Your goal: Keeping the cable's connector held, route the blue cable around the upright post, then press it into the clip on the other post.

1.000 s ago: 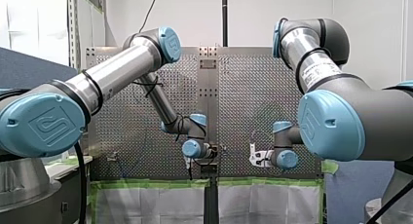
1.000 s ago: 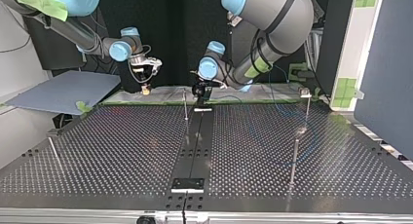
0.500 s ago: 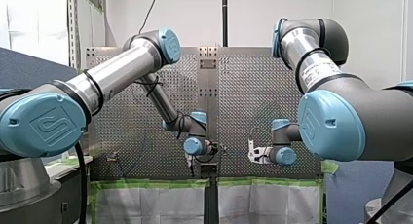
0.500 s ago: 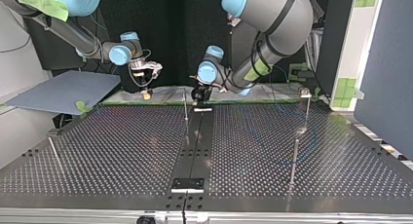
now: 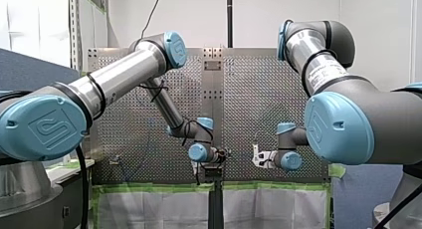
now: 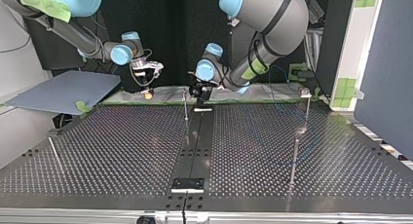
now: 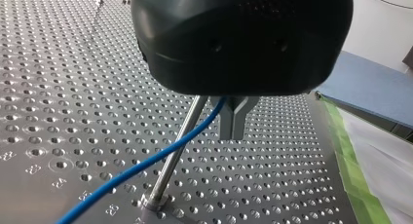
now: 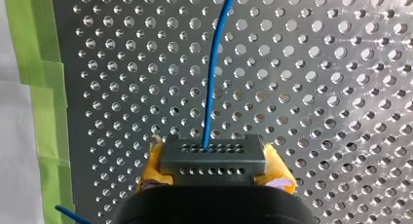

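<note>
**A:** Two grippers to log. The right gripper (image 8: 214, 168) has its yellow pads pinching the grey connector (image 8: 213, 153), and the blue cable (image 8: 209, 87) runs ahead over the table (image 8: 341, 63).

**B:** The left gripper (image 7: 234, 121) has its metal fingers pressed together. The cable looks nipped at their root, just beside the upright post (image 7: 178, 148).

**A:** Tips?

**B:** Sweep the left low round the post with light tension. The right should clamp firmly, or the connector could slip.

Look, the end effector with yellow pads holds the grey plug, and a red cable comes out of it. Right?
Not quite: the cable is blue, not red. The right wrist view shows it coming out of the grey plug held by my right end effector with yellow pads.
</note>
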Available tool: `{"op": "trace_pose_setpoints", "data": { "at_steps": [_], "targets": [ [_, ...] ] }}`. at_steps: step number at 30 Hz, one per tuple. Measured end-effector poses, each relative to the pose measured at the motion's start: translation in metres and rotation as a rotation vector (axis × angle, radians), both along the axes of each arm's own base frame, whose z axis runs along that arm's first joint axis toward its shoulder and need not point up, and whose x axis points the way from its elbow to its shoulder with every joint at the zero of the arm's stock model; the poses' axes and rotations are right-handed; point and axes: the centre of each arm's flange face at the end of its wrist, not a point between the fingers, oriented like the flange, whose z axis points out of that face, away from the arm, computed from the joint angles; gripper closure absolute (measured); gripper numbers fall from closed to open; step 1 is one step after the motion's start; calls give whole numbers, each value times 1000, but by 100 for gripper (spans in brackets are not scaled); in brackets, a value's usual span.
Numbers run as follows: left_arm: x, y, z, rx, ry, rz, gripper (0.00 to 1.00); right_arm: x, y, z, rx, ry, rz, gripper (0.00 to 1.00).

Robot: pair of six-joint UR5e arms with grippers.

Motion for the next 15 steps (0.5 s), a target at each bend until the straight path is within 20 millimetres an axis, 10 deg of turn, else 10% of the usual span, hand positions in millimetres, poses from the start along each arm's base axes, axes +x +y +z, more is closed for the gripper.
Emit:
{"op": "trace_pose_setpoints", "data": {
  "at_steps": [15],
  "targets": [
    [11,6,4,-11,-17,21,100,0,-8,-27,40,32,-6,100]
  ]
}}
